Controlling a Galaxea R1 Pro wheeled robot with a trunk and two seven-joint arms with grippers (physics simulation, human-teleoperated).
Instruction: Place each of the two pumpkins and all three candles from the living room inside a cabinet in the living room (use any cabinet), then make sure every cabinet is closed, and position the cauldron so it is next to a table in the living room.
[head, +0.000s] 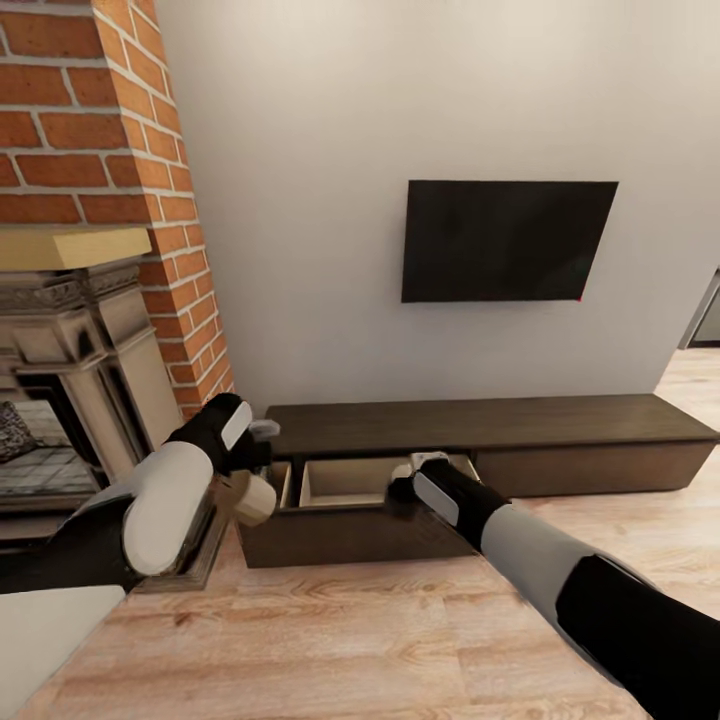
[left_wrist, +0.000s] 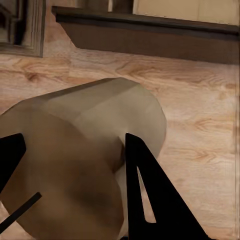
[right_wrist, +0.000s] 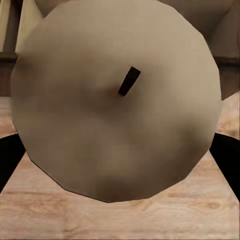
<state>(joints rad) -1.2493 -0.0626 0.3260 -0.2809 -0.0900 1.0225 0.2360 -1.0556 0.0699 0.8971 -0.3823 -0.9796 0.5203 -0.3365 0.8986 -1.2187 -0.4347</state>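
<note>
A grey-beige candle (head: 256, 498) is gripped in my left gripper (head: 243, 485), just left of the open drawer (head: 345, 480) of the long dark-brown cabinet (head: 500, 425). In the left wrist view this candle (left_wrist: 95, 135) lies sideways between black fingers (left_wrist: 150, 200), above the wood floor and short of the drawer front (left_wrist: 150, 42). My right gripper (head: 405, 483) hangs over the drawer's front edge. Its wrist view shows a second candle (right_wrist: 115, 110), wick (right_wrist: 129, 81) facing the camera, with the fingers (right_wrist: 227, 155) shut on it. Pumpkins, cauldron and table are out of view.
An ornate beige fireplace (head: 80, 380) under a red brick chimney (head: 100, 120) stands close on the left. A black TV (head: 505, 240) hangs on the wall above the cabinet. Wood floor (head: 350, 640) runs in front of the cabinet.
</note>
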